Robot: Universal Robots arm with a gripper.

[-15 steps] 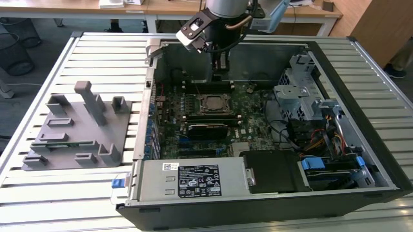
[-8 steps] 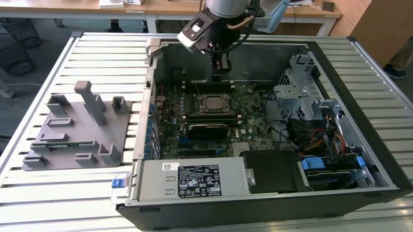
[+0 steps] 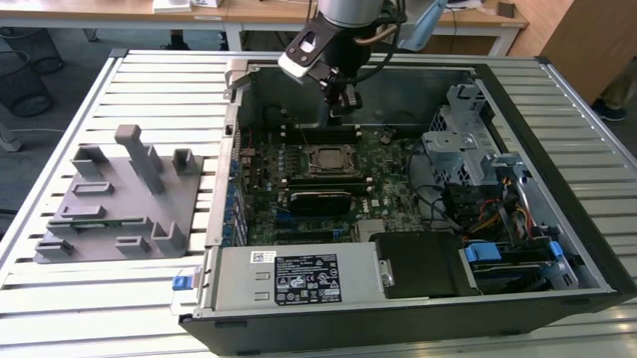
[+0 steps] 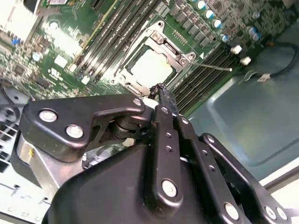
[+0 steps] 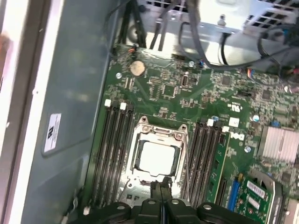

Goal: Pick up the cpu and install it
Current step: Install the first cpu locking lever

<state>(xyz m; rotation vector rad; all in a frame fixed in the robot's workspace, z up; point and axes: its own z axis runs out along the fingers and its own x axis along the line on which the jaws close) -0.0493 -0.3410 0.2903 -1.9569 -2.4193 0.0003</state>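
The cpu (image 3: 327, 158) lies flat in the motherboard socket, its pale silver lid showing inside the metal socket frame (image 5: 159, 133). In both wrist views the cpu (image 5: 158, 157) (image 4: 150, 65) sits just beyond my fingertips. My gripper (image 3: 344, 101) hangs inside the open computer case, above the memory slots behind the socket and clear of the chip. Its black fingers (image 5: 156, 189) are pressed together with nothing between them, so the gripper (image 5: 161, 186) is shut. The gripper's tips (image 4: 163, 93) point toward the socket's edge.
A grey fixture with blocks (image 3: 119, 194) stands on the slatted table at the exterior view's left. Inside the case are memory slots (image 5: 112, 149), a drive cage (image 3: 463, 142), cables (image 3: 478, 216) and a power supply (image 3: 294, 276). The case wall (image 5: 60, 93) runs close by.
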